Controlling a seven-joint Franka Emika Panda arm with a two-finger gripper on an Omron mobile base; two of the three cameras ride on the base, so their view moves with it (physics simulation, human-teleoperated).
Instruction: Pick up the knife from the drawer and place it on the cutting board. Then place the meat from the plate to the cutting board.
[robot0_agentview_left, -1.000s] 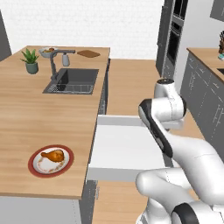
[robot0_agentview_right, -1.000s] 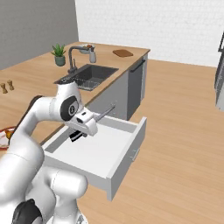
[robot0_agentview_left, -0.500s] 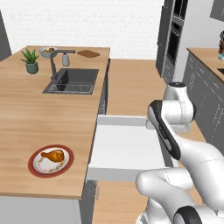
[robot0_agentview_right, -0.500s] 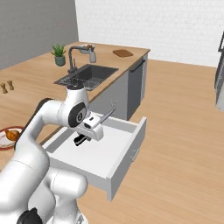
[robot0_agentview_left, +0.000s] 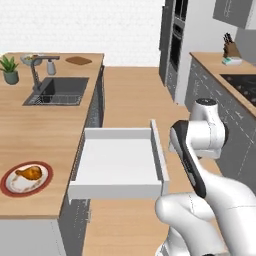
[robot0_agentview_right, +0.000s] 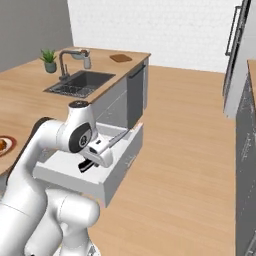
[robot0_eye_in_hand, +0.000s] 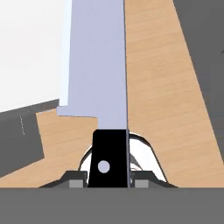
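While the meat (robot0_agentview_left: 29, 173) is seen waiting on the plate (robot0_agentview_left: 7, 186) from the left base, the drawer (robot0_agentview_left: 120, 165) stands emptied. From the right base, the knife (robot0_agentview_right: 111, 143) is carried clear above it, and the far cutting board (robot0_agentview_right: 121, 58) is shown unreached. Through the hand view, the gripper (robot0_eye_in_hand: 108, 178) is clamped tight on the black handle.

Bright, even light all over. Shadows are soft and pale. The pictures look a little blurry and blocky.
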